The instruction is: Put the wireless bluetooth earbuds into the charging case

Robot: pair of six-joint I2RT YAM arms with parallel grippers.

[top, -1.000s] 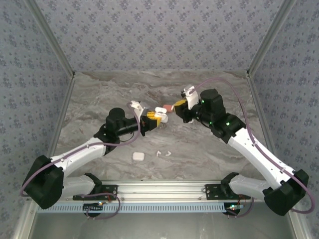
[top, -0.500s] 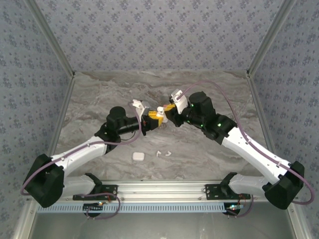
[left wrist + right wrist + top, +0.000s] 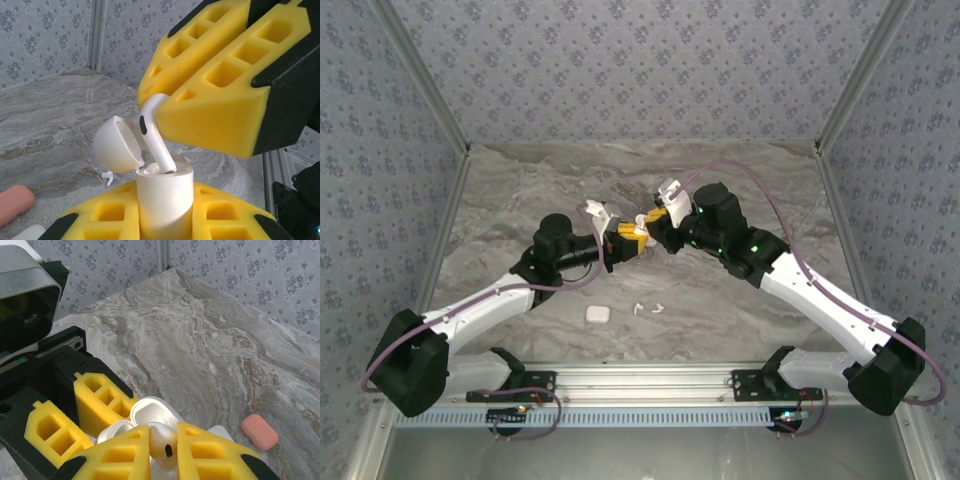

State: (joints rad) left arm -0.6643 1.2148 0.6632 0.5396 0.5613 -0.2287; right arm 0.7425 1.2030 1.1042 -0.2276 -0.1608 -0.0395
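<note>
Yellow foam pads of the right tool pinch a white earbud by its head. That tool has swung in over the last second, so the stem tip now enters the open charging case, which the left tool clamps upright. Pressing it home looks next. Two loose earbuds lie on the worktop, nearer the arm bases than the case.

No readable text, label, brand, number or sign anywhere in view, white charging case plain and unmarked, white earbud marked only by a dark oval spot
</note>
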